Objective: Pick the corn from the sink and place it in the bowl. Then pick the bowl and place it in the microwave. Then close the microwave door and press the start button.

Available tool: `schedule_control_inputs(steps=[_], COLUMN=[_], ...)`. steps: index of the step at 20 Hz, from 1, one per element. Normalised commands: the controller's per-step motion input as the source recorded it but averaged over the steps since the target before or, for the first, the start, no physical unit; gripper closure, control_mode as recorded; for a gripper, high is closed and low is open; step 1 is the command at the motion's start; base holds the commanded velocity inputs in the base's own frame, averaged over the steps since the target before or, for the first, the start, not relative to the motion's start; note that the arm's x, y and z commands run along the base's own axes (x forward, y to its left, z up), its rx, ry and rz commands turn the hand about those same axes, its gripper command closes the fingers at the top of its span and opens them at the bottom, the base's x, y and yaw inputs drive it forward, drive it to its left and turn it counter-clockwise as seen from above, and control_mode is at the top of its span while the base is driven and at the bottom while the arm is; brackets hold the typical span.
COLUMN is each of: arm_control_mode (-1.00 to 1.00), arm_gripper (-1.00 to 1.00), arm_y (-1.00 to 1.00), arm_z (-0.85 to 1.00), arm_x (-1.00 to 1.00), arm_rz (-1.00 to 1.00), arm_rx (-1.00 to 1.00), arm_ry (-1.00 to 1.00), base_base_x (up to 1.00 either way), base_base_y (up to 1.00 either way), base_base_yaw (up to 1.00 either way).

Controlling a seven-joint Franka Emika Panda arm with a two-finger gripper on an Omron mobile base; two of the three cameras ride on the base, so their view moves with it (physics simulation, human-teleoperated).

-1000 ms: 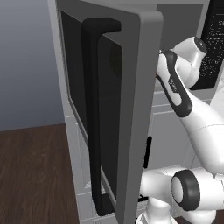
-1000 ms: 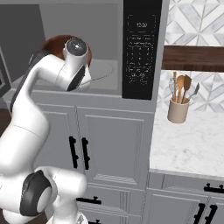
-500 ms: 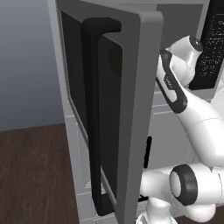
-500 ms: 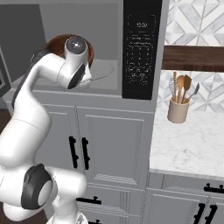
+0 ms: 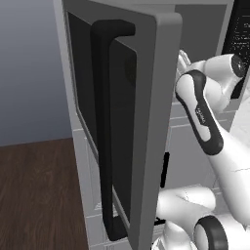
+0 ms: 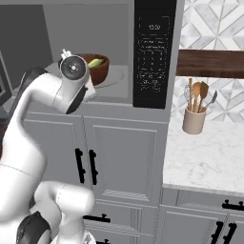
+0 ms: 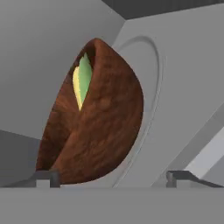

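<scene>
The reddish-brown bowl (image 6: pixel 97 70) sits on the round turntable inside the open microwave (image 6: pixel 71 28), with the corn (image 6: pixel 96 62) lying in it. In the hand view the bowl (image 7: pixel 105 127) looms close, and the yellow and green corn (image 7: pixel 82 81) peeks over its rim. My gripper (image 7: pixel 113 177) is open, its fingertips (image 7: pixel 46 177) spread wide on either side of the bowl's base and apart from it. The microwave door (image 5: pixel 146 122) stands swung open, its black bar handle (image 5: pixel 105 146) facing the left base camera. The sink is out of view.
The black control panel (image 6: pixel 152 52) is right of the cavity. A white marble counter (image 6: pixel 205 157) with a utensil crock (image 6: pixel 194 121) lies to the right. Grey cabinet doors (image 6: pixel 119 157) stand below the microwave. Wooden floor (image 5: pixel 39 195) spreads left of the door.
The bowl, earlier higher and to the left behind my wrist, now rests lower on the turntable. My wrist has dropped and drawn back a little from the cavity.
</scene>
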Motion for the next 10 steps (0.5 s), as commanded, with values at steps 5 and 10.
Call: schedule_control_inputs(steps=[5,10], arm_control_mode=[-1.00,-1.00], arm_gripper=[-1.00,-1.00], arm_y=[0.00,0.00], arm_z=[0.00,-0.48], arm_x=[-0.94,-0.07], arm_rz=[0.00,0.01], arm_rx=[0.00,-0.28], arm_ry=[-0.10,0.05], base_base_x=[0.00,0.00], base_base_y=[0.00,0.00], base_base_yaw=[0.00,0.00])
